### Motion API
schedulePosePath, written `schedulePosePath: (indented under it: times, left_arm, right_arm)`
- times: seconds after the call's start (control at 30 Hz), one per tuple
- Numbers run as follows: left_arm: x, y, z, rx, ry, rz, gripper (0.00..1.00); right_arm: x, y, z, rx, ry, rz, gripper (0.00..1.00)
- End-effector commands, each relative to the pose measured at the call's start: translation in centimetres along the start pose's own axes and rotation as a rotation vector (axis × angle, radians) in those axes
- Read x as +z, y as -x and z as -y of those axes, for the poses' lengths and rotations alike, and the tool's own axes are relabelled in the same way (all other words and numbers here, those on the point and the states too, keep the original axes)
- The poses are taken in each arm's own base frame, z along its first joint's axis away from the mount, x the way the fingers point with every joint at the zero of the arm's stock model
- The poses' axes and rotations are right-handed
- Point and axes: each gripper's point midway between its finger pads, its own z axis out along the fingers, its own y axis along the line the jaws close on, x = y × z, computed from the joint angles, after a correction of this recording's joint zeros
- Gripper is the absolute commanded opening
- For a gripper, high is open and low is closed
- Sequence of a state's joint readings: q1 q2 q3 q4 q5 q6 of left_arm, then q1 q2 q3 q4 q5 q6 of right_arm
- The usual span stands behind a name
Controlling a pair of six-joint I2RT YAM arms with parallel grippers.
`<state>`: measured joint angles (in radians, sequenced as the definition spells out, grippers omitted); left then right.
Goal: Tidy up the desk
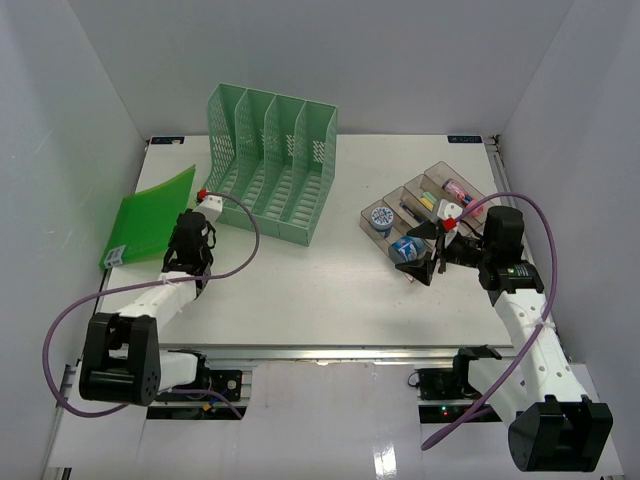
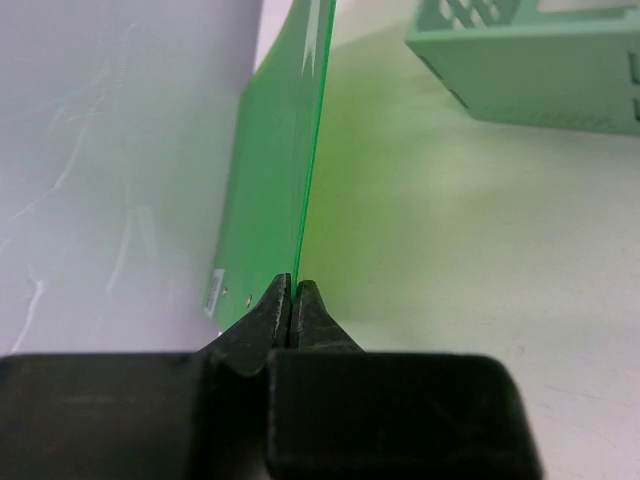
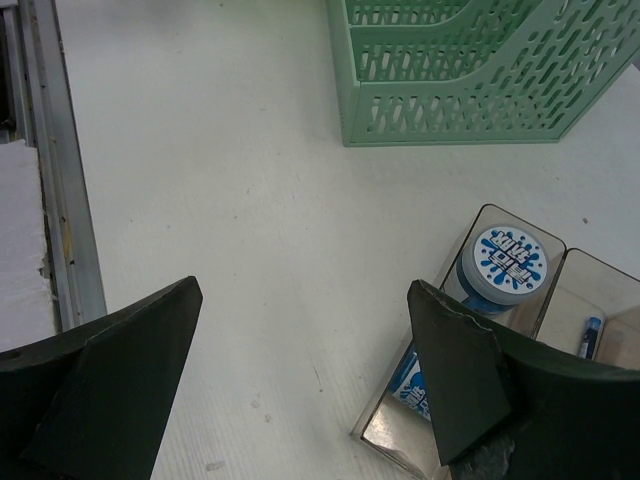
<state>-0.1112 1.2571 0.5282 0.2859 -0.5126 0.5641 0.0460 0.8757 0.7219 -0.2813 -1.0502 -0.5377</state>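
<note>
The desk (image 1: pixel 330 285) is a white tabletop with a metal rail (image 1: pixel 330 352) along its front. At its left a green folder (image 1: pixel 150 215) leans against the side wall. My left gripper (image 1: pixel 190 235) is at the folder's near right edge. In the left wrist view the folder (image 2: pixel 280 150) stands on edge and its thin rim runs down between the fingertips of the left gripper (image 2: pixel 293 285), which is shut on it. My right gripper (image 1: pixel 428 252) hovers open at the right, with nothing between its fingers (image 3: pixel 455 350), over the front edge of the clear tray.
A green mesh file rack (image 1: pixel 272 165) stands at the back centre, also in the right wrist view (image 3: pixel 470 70). A clear tiered tray (image 1: pixel 425 195) holds blue-lidded jars (image 3: pixel 510 262) and small items. White walls enclose the desk. The front rail (image 3: pixel 60 180) shows left of the right gripper.
</note>
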Motion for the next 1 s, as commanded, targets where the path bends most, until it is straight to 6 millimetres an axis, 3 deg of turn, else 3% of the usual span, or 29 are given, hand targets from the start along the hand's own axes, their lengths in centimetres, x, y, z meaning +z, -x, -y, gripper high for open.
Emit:
schedulePosePath:
  times: [0.0,0.1,0.33,0.57,0.77,0.97]
  left_arm:
    - [-1.4,3.2,-3.7,-0.105,0.096,0.063,0.0]
    - [-2.9,5.1,-6.1,-0.168,0.132,0.096,0.0]
    - [-7.7,12.0,-12.0,-0.41,0.146,0.254,0.0]
    - [-11.3,15.4,-13.5,-0.591,0.021,0.296,0.0]
    - [-14.9,20.2,-15.6,-0.745,-0.098,0.394,0.0]
    - [-17.8,24.0,-13.8,-0.803,-0.348,0.465,0.0]
  right_arm:
    - [-0.1,0.7,-0.2,-0.026,0.008,0.023,0.9]
    - [-0.1,0.7,-0.1,-0.023,0.008,0.023,0.9]
    - [-0.1,0.7,-0.1,-0.024,0.005,0.022,0.9]
    - [-0.1,0.5,0.1,-0.02,-0.003,0.015,0.9]
    - [-0.1,0.4,0.2,-0.019,-0.01,0.01,0.9]
    - [-0.1,0.4,0.3,-0.022,-0.019,0.007,0.9]
